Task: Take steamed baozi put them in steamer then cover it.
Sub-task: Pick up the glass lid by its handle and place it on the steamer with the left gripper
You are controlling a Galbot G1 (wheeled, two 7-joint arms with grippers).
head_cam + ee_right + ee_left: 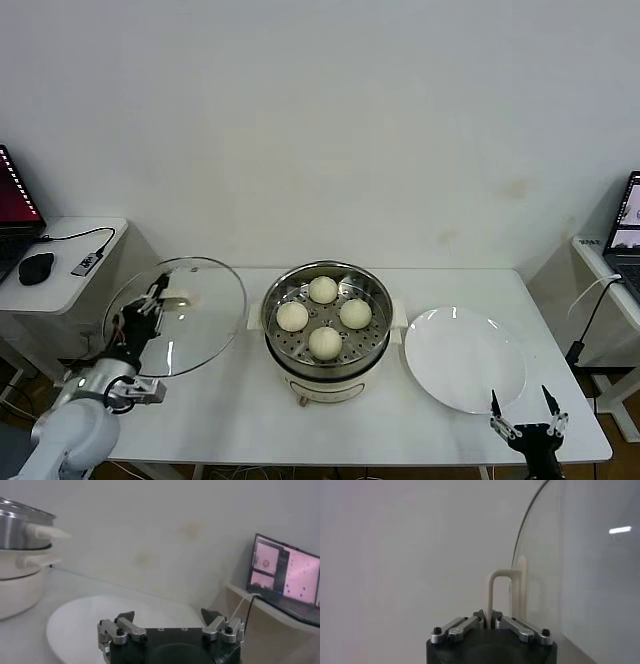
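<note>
Several cream-white baozi [323, 290] sit on the perforated tray inside the shiny steamer [372, 335], at the middle of the table. To the steamer's left, the clear glass cover [205, 310] is lifted and tilted above the table's left end. My left gripper [150, 305] is shut on the cover's cream bar handle [492, 587], which runs up between the jaws in the left wrist view [489, 616]. My right gripper [524, 412] stands open and empty at the table's front right edge, just in front of the white plate [465, 358].
A side table with a laptop [12, 215], mouse [36, 267] and cable stands at the left. Another laptop [284, 575] sits on a shelf at the right. A plain white wall runs behind the table.
</note>
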